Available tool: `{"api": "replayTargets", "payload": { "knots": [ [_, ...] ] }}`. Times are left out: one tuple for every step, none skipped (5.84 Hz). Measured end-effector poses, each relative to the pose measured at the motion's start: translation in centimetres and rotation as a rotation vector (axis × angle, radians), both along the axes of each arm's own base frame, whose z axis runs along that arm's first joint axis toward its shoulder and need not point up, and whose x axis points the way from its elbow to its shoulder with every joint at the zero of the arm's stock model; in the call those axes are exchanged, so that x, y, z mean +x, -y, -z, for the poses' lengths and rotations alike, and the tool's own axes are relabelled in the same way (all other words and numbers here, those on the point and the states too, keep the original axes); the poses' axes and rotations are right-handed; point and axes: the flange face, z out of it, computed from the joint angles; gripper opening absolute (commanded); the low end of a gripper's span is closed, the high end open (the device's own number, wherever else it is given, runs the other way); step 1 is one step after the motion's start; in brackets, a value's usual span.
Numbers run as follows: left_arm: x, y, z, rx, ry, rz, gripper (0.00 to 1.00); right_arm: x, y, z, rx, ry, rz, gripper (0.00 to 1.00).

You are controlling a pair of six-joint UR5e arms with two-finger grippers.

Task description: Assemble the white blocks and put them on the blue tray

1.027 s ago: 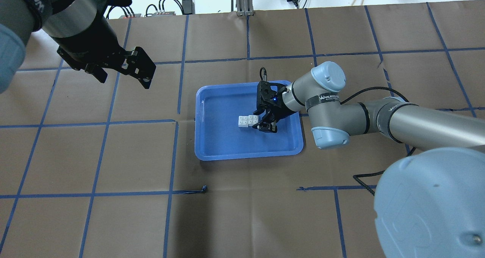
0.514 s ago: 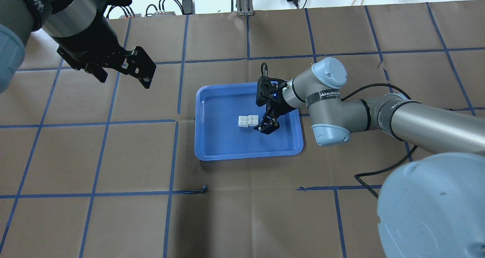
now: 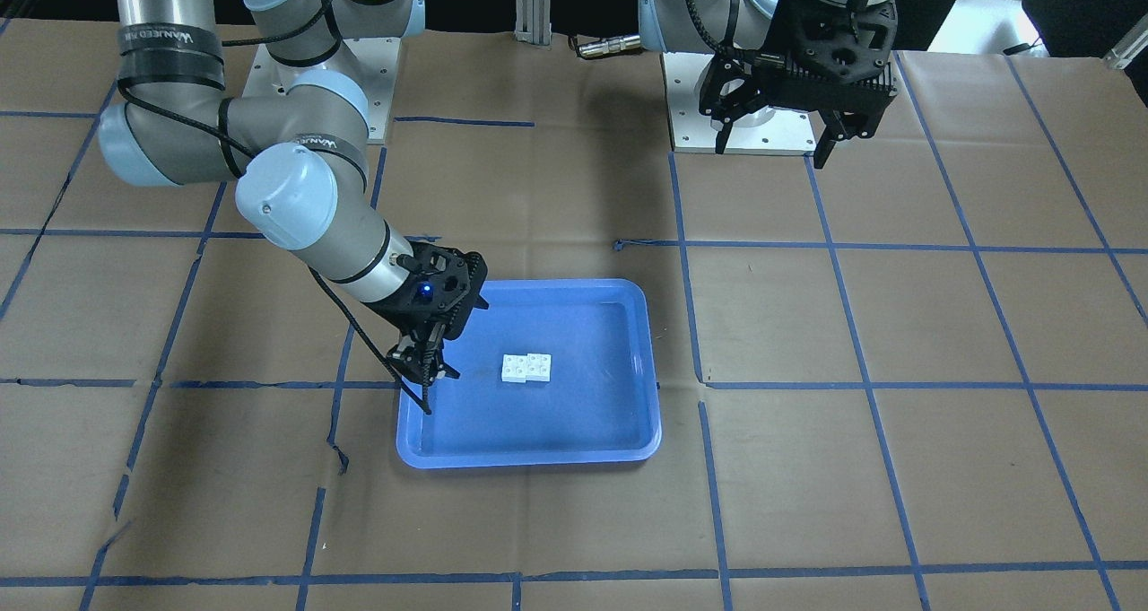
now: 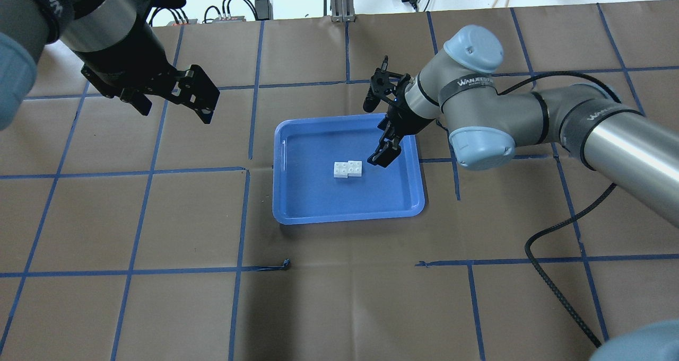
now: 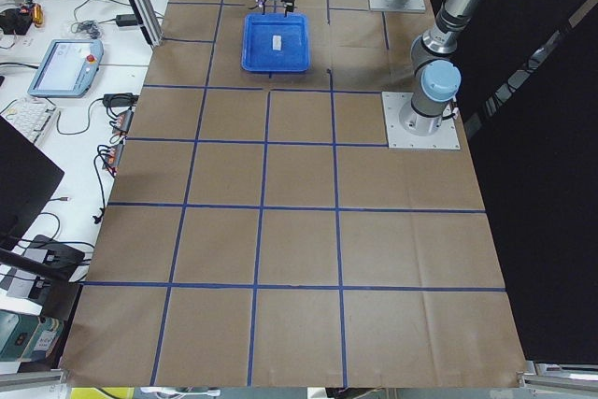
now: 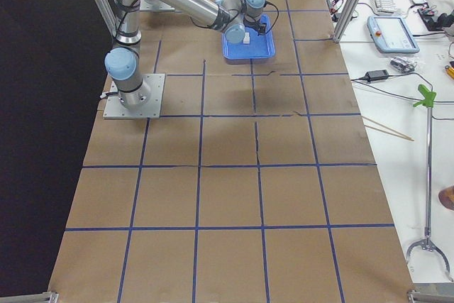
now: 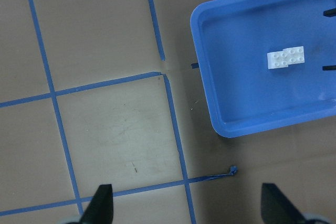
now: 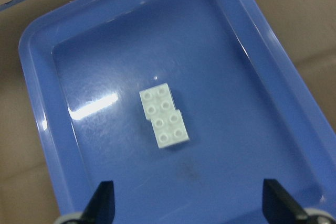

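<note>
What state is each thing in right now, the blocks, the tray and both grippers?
white blocks: joined, offset, studs up, in the tray.
blue tray: flat on the table, holding the blocks.
right gripper: open, empty, over the tray.
left gripper: open, empty, away from the tray.

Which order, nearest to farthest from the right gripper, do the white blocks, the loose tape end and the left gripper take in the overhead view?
1. white blocks, inside the blue tray, just left of the right gripper.
2. loose tape end, outside the tray, toward the view's bottom.
3. left gripper, at the view's far left.
</note>
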Motion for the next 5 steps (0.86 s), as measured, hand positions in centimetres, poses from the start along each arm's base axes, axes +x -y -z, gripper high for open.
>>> {"api": "replayTargets", "payload": {
  "knots": [
    [0.0,0.1,0.1,0.001,0.0,-0.002,0.99,-1.2,-0.3,-3.3,0.045,-0.1,0.203,1.0],
    [0.2,0.1,0.0,0.0,0.0,-0.004,0.99,-2.6,-1.1,-6.4,0.06,-0.182,0.432,1.0],
    [0.3,0.1,-0.1,-0.003,0.0,-0.005,0.99,-4.1,-2.6,-9.3,0.093,-0.243,0.644,1.0],
    [0.3,-0.1,-0.2,-0.005,0.001,-0.006,0.99,-5.9,-4.4,-12.3,0.146,-0.291,0.834,1.0],
    [0.3,-0.1,-0.2,-0.005,0.001,-0.006,0.99,-7.3,-5.9,-15.6,0.2,-0.315,0.986,1.0]
  ]
}}
